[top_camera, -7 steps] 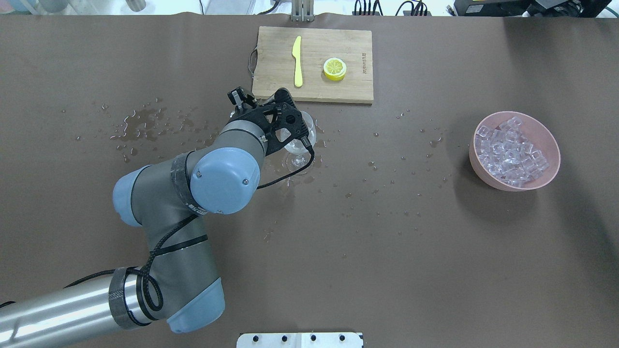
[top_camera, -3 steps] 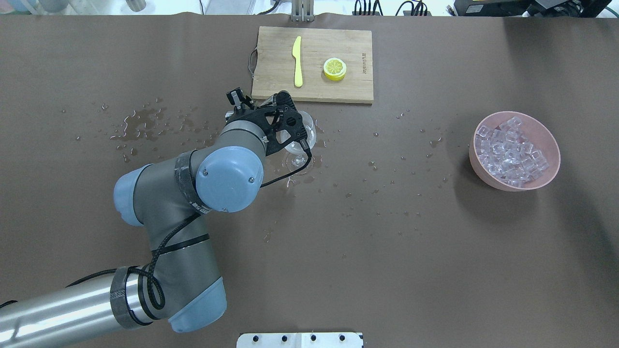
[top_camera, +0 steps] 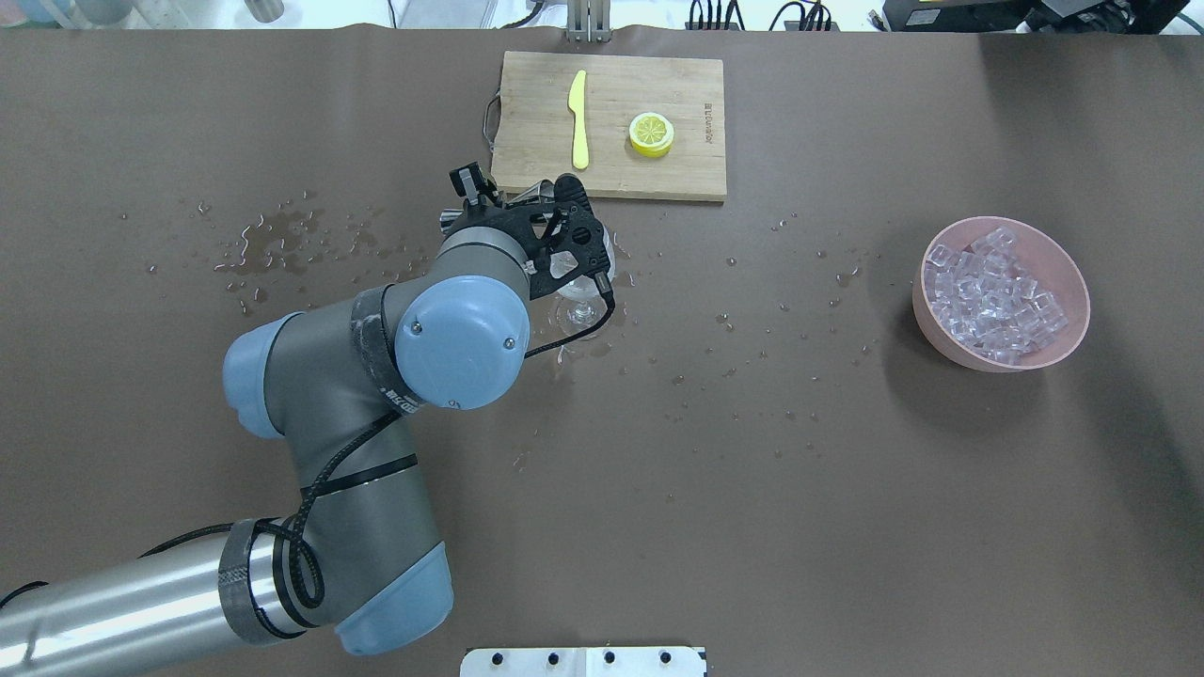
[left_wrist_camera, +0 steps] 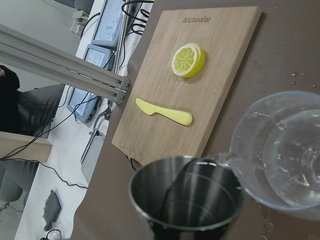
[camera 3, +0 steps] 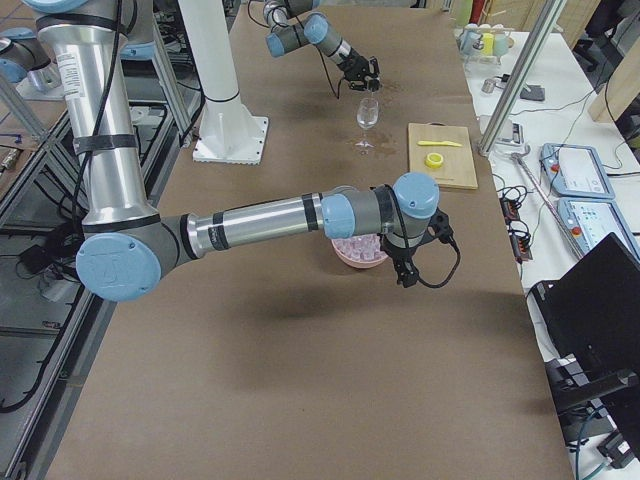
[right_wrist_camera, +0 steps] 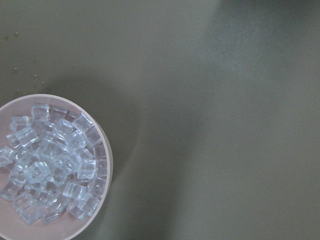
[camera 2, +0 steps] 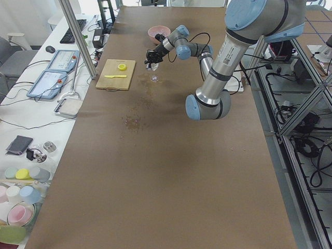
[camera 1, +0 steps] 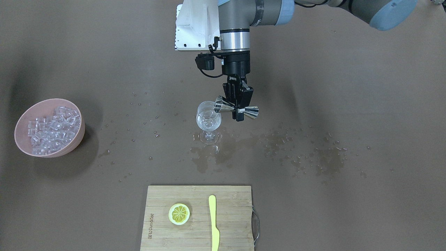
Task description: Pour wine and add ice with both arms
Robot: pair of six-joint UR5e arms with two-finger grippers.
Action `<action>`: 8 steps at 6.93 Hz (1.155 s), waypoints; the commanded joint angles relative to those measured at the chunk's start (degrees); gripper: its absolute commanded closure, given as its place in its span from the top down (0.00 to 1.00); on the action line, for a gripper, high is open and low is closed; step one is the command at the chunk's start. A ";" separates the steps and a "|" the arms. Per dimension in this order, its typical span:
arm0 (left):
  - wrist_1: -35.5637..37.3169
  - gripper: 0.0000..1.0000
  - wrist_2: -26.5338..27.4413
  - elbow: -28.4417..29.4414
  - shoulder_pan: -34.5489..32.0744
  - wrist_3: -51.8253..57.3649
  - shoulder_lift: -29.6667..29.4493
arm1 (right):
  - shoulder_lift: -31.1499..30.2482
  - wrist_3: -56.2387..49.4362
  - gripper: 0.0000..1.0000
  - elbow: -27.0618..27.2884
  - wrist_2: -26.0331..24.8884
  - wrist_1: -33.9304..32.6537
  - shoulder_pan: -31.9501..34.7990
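Observation:
My left gripper [camera 1: 239,111] is shut on the waist of a steel jigger [camera 1: 251,112], tipped on its side with its mouth at the rim of the wine glass [camera 1: 208,118]. In the left wrist view a thin stream of clear wine [left_wrist_camera: 229,160] runs from the jigger [left_wrist_camera: 187,197] into the glass [left_wrist_camera: 280,150], which holds a little clear liquid. The ice [top_camera: 992,296] fills a pink bowl [top_camera: 1072,273] at the far right. My right gripper [camera 3: 405,272] hangs by the bowl's near edge in the exterior right view; I cannot tell whether it is open. Its wrist view shows the ice [right_wrist_camera: 50,170].
A bamboo cutting board [top_camera: 658,179] lies just beyond the glass, with a lemon slice [top_camera: 651,133] and a yellow knife [top_camera: 578,118] on it. Spilled drops and puddles [top_camera: 273,235] wet the brown table cover left of the glass and around it.
My left wrist has rolled further and shifted slightly right, tipping the jigger more over the glass. The glass and bowl have not moved.

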 commanded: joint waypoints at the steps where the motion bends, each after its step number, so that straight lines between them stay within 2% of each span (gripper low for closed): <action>1: 5.94 0.00 0.00 -0.07 0.03 3.11 -3.16 | -0.04 0.00 1.00 -0.16 0.12 0.10 -0.03; 2: 10.23 0.00 -0.09 0.10 0.03 5.64 -5.35 | -0.04 0.00 1.00 -0.07 0.12 0.10 -0.03; 7: 15.19 0.00 0.00 1.16 -0.41 13.29 -7.04 | -0.12 -0.09 1.00 -0.16 1.08 0.19 -0.03; 8: 18.59 0.00 -0.09 0.81 -0.41 15.66 -8.79 | -0.12 -0.17 1.00 -0.07 1.00 0.28 -0.55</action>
